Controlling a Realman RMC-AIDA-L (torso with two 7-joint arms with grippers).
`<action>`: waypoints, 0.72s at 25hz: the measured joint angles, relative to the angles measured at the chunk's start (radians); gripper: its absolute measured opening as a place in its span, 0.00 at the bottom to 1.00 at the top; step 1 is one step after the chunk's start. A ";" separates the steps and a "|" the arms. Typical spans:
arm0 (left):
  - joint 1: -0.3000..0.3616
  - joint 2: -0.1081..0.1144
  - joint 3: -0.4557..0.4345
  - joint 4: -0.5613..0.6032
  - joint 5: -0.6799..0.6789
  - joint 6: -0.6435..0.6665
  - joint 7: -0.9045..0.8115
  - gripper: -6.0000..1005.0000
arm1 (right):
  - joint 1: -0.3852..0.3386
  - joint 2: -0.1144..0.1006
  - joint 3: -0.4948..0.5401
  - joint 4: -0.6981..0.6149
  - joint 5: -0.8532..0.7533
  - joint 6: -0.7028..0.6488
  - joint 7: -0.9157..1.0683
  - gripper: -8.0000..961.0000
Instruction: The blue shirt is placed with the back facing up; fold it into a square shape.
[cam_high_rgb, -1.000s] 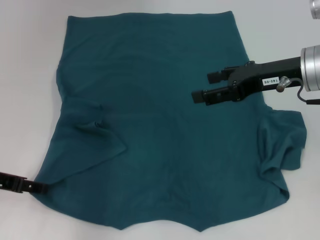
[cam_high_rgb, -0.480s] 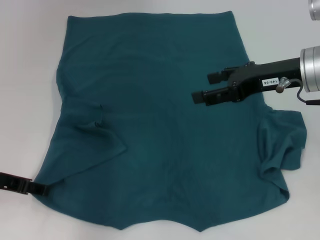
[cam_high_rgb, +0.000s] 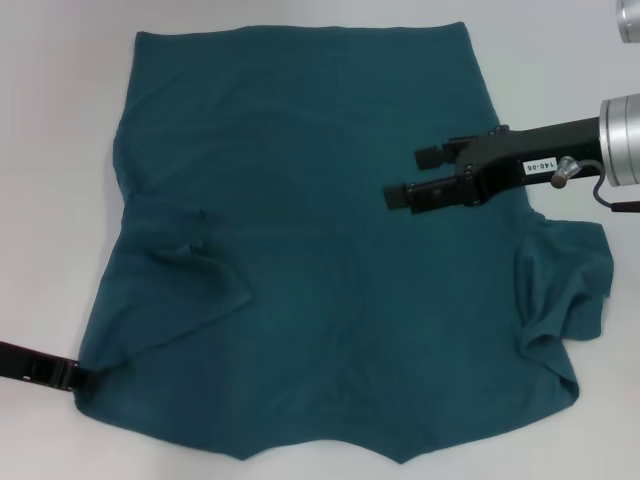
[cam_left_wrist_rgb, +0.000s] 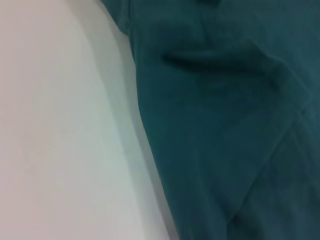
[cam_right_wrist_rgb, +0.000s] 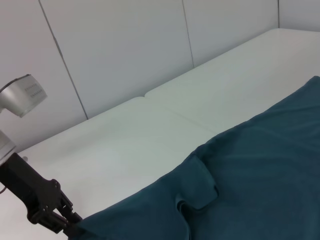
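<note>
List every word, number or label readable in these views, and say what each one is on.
"140-06", printed upside down as the head view shows it, on a small white sticker on the black body of the right claw, which hovers over the blue shirt.
The blue shirt carries no print or tag that shows.
No text shows on the left claw at the shirt's edge, or on the white table.

The blue shirt (cam_high_rgb: 320, 260) is a plain dark teal short-sleeved tee with no print, spread mostly flat on the white desk (cam_high_rgb: 50, 150). Its straight hem lies toward the far edge; the shoulders lie at the near edge. The left sleeve is folded in over the body in a creased flap. The right sleeve is bunched and rumpled at the shirt's right side.
</note>
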 joint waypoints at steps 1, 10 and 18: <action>0.000 0.000 0.000 0.000 0.000 0.000 0.000 0.37 | 0.000 0.000 -0.001 0.000 0.000 0.000 0.000 0.95; -0.005 0.005 -0.004 -0.011 0.003 -0.009 -0.013 0.06 | 0.000 0.000 -0.001 0.000 0.000 0.001 0.000 0.95; 0.008 0.016 -0.005 -0.012 0.004 -0.012 -0.015 0.07 | 0.001 0.002 -0.004 0.000 0.000 0.005 0.000 0.95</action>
